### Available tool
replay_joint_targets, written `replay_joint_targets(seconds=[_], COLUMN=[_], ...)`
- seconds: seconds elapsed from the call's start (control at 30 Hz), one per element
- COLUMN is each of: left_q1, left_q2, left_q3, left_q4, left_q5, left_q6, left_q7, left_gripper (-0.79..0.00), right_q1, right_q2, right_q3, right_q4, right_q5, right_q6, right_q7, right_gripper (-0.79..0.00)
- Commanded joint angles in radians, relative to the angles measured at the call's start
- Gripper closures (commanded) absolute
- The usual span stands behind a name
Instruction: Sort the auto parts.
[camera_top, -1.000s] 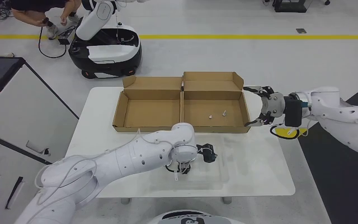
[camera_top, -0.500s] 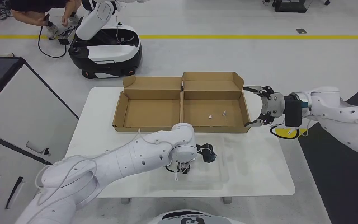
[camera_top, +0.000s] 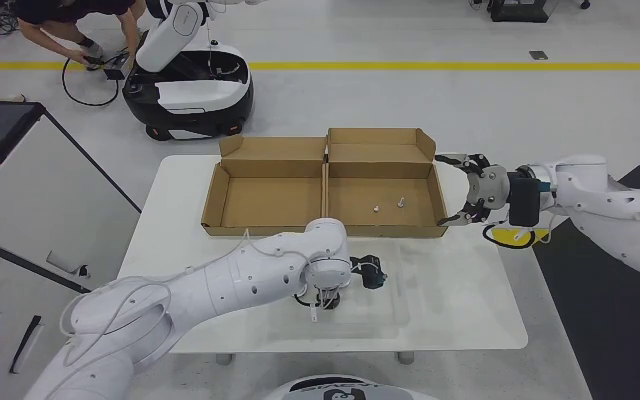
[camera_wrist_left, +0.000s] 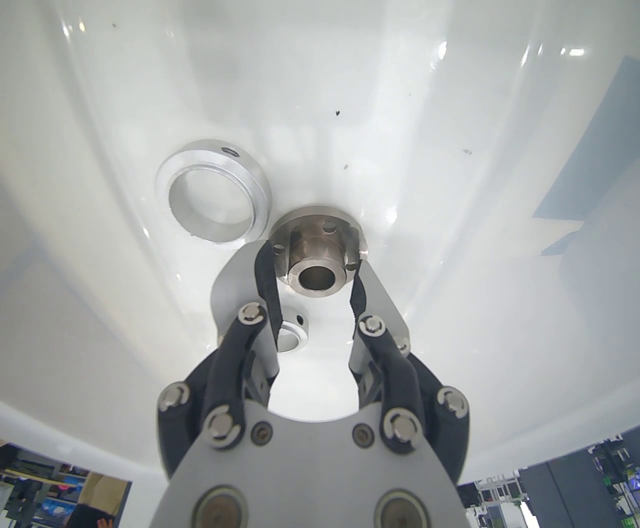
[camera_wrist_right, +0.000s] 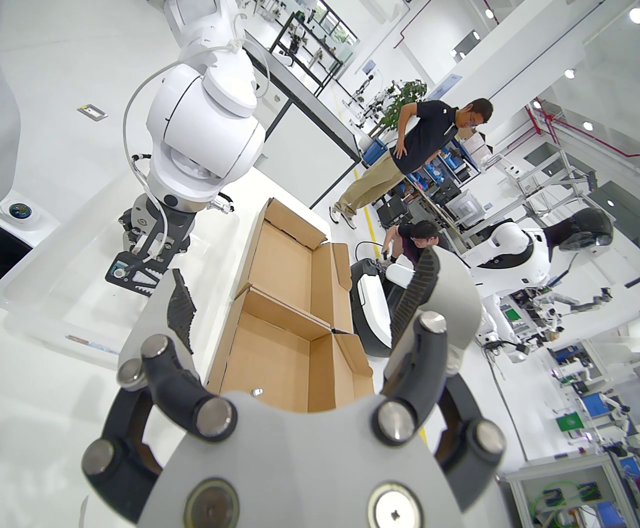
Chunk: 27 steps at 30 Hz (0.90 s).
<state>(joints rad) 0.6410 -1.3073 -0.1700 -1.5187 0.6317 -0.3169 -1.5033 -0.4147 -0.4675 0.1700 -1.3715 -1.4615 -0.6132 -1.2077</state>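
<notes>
1. Two open cardboard boxes: left box (camera_top: 265, 200), right box (camera_top: 350, 200).
2. Two small metal parts: nearer part (camera_top: 374, 210), farther part (camera_top: 400, 201).
3. One flanged hub (camera_wrist_left: 316, 260).
4. Two aluminium shaft collars: large collar (camera_wrist_left: 212, 197), small collar (camera_wrist_left: 291, 332), partly hidden.
5. One clear tray (camera_top: 385, 305).
6. One white bench (camera_top: 470, 290).
7. Two end effectors: left end effector (camera_wrist_left: 311, 256), right end effector (camera_top: 441, 189).

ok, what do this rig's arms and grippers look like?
Glossy white rounded shells on left arm and right arm; a thin white cable loops by the left wrist. The left gripper and right gripper match: grey metal palm plate, black linkages with silver pins, pale grey fingers lined with black ribbed pads.
</notes>
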Motion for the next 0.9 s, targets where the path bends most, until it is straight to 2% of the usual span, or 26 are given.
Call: replay_joint_targets(seconds=[0.0, 0.33, 0.67, 0.73, 0.77, 0.87], left_q1=[0.0, 0.008, 0.01, 0.013, 0.015, 0.018], left_q2=[0.0, -0.003, -0.002, -0.002, -0.002, -0.003], left_q3=[0.0, 0.0, 0.0, 0.0, 0.0, 0.0], left_q4=[0.0, 0.008, 0.013, 0.017, 0.019, 0.02], left_q5=[0.001, 0.004, 0.003, 0.007, 0.008, 0.014], left_q6=[-0.001, -0.004, -0.006, -0.008, -0.008, -0.009], left_q7=[0.001, 0.004, 0.006, 0.008, 0.008, 0.009], left_gripper=[-0.326, -0.336, -0.292, -0.231, 0.0, 0.0], right_q1=[0.0, 0.0, 0.0, 0.0, 0.0, 0.0], right_q2=[0.0, 0.0, 0.0, 0.0, 0.0, 0.0], right_q3=[0.0, 0.0, 0.0, 0.0, 0.0, 0.0], right_q4=[0.0, 0.0, 0.0, 0.0, 0.0, 0.0], right_q5=[0.0, 0.0, 0.0, 0.0, 0.0, 0.0], right_q6=[0.0, 0.0, 0.0, 0.0, 0.0, 0.0], right_q7=[0.0, 0.0, 0.0, 0.0, 0.0, 0.0], right_gripper=[-0.785, -0.785, -0.785, -0.785, -0.785, -0.785])
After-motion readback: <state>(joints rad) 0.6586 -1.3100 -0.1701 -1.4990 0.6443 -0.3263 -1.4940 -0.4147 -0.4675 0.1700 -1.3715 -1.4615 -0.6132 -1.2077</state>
